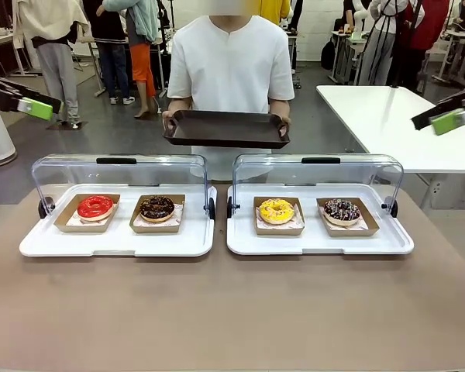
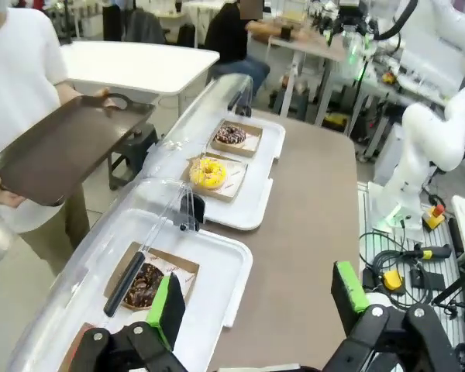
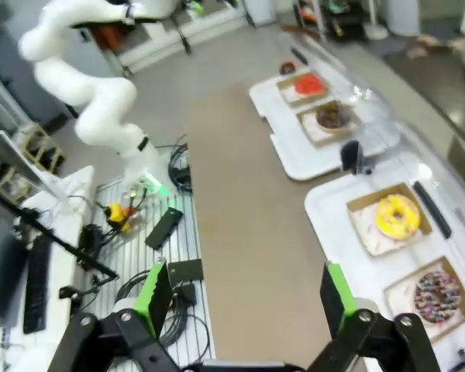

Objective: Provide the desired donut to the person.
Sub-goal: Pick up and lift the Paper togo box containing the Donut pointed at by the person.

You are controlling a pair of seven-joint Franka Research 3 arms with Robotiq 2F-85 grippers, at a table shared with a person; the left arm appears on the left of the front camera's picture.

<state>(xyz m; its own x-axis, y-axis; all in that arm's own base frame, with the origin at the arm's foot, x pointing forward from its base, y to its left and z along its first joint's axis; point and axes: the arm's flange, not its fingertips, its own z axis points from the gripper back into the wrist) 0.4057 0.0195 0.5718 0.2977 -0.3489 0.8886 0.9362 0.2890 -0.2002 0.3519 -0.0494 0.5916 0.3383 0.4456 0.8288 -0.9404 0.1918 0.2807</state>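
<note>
Landmark for this entry: the dark tray (image 1: 226, 128), a flat, matte brown rectangle with a raised rim. The person (image 1: 231, 66) in the white shirt holds it level at the waist, one hand on each short end.

On my side of the dark tray, on the smooth tan table (image 1: 232, 318), lie two glossy white plastic trays with rounded corners. The left white tray (image 1: 116, 244) sits below it to my left, the right white tray (image 1: 318, 244) below it to my right. Each carries a clear curved lid (image 1: 120, 172), swung up at the edge nearer the dark tray.

There are four ring donuts, each in a shallow cardboard boat lined with paper.
- Left of the dark tray's middle: red donut (image 1: 95, 207), shiny glaze, outermost; chocolate donut (image 1: 156, 207), nubbly top.
- Right of its middle: yellow donut (image 1: 277, 210), crumbly top; sprinkled donut (image 1: 342, 210), dark icing with pale specks, outermost.

I cannot tell which one is wanted.

Left gripper (image 2: 257, 298), far left of the dark tray and off the table: jaws spread wide, nothing between the green pads. Right gripper (image 3: 244, 297), far right of the dark tray: likewise spread, holding nothing.
</note>
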